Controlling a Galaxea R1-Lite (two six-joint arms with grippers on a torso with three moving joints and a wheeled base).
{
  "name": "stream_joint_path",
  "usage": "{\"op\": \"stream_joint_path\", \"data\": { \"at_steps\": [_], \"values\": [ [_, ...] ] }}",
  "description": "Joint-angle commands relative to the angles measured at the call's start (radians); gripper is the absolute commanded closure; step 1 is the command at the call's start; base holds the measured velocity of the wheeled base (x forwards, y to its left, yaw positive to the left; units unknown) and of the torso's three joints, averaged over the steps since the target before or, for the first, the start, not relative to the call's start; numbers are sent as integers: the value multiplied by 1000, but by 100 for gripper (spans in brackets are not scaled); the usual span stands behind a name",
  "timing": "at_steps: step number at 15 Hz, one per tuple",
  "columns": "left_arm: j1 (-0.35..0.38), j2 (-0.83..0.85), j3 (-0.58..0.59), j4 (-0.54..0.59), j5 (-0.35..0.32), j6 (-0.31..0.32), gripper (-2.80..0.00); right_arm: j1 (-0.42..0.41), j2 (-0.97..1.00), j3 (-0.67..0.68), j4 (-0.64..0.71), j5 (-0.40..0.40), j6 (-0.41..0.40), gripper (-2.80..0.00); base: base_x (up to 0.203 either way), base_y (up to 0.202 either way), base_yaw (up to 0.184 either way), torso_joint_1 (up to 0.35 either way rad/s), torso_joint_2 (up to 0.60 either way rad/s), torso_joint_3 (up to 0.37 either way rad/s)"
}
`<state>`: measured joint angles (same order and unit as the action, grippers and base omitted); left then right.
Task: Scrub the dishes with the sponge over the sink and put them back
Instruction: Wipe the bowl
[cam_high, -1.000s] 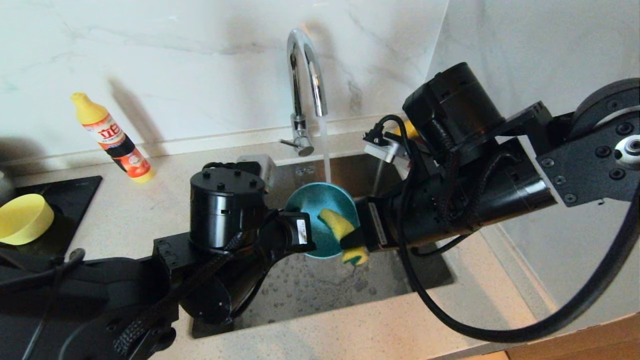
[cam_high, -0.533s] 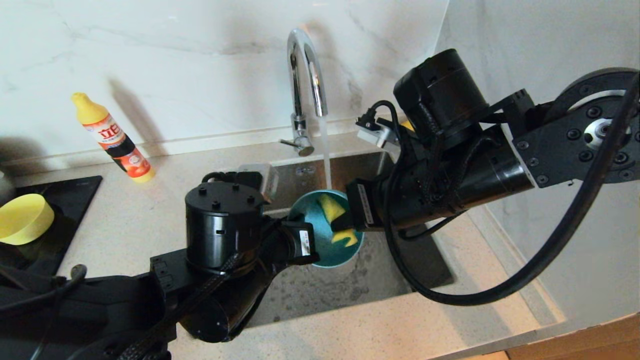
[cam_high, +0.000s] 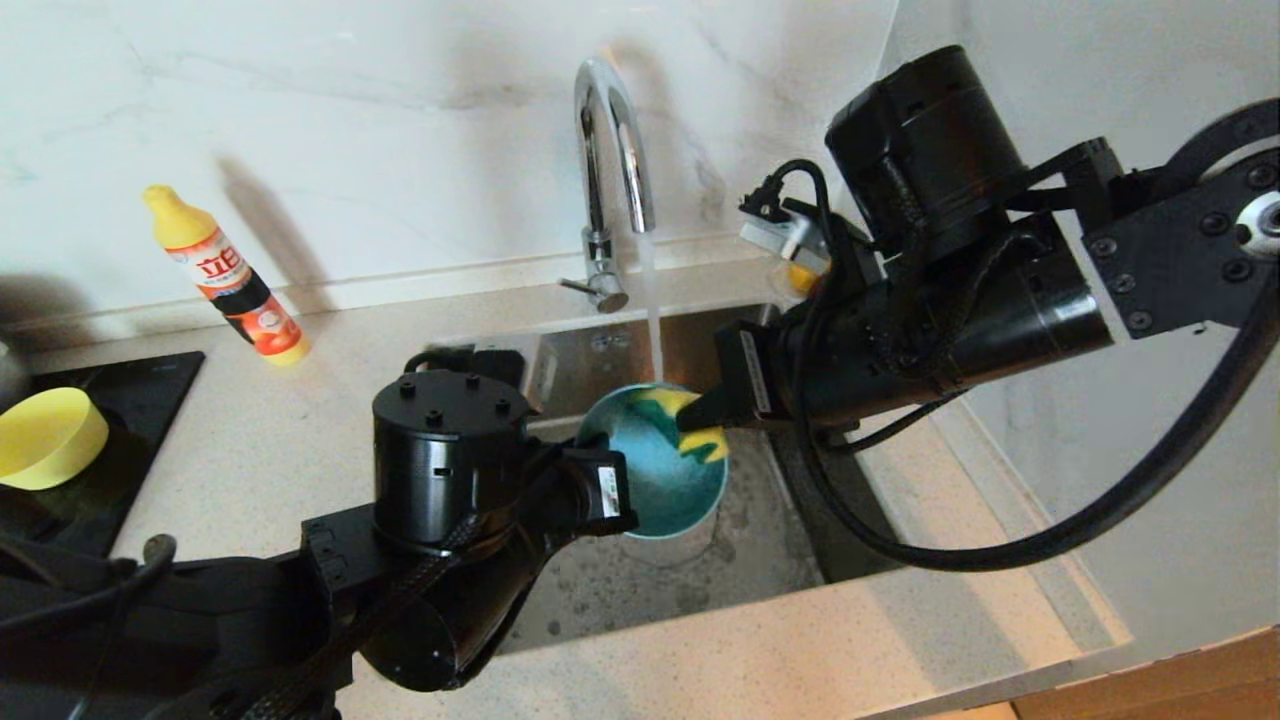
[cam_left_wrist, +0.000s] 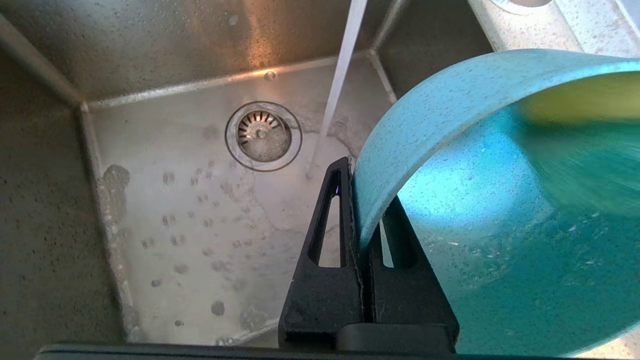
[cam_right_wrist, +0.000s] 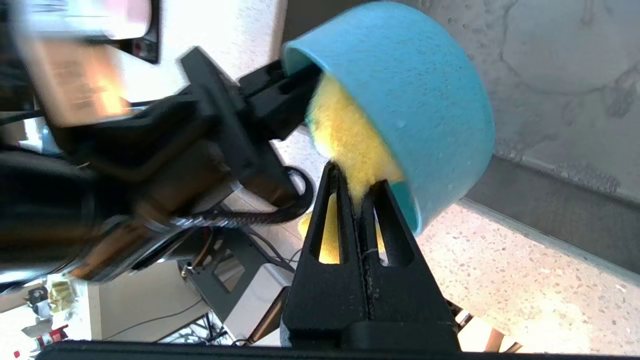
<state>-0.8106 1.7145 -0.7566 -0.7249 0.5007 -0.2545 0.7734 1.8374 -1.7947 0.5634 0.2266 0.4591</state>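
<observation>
Over the sink my left gripper is shut on the near-left rim of a light blue bowl, tilted with its opening up towards me. The left wrist view shows the rim pinched between the fingers. My right gripper is shut on the yellow sponge, which presses inside the bowl at its far rim. In the right wrist view the sponge reaches into the bowl just past the right gripper. A yellow bowl stands upright at the far left.
Water runs from the chrome tap past the bowl's far edge; the stream passes near the drain strainer. A detergent bottle stands on the counter at the back left. The black cooktop carries the yellow bowl.
The right gripper has carried the sponge from the bowl's near right edge, across the inside, up to its far rim. The right arm has risen. The bowl has turned slightly.
</observation>
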Motion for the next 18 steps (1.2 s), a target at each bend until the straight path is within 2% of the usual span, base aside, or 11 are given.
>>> {"op": "stream_joint_path", "data": {
  "at_steps": [1, 7, 18],
  "values": [
    [1, -4, 0, -4, 5, -2, 0, -3, -33, 14, 29, 0, 1, 0, 0, 0, 0, 0, 0, 0],
    [7, -10, -23, -7, 9, -2, 0, -6, -15, 83, 50, 7, 3, 0, 0, 0, 0, 0, 0, 0],
    [21, -9, -52, -7, 10, -7, 0, 78, 74, 33, 46, 5, 7, 0, 0, 0, 0, 0, 0, 0]
  ]
}}
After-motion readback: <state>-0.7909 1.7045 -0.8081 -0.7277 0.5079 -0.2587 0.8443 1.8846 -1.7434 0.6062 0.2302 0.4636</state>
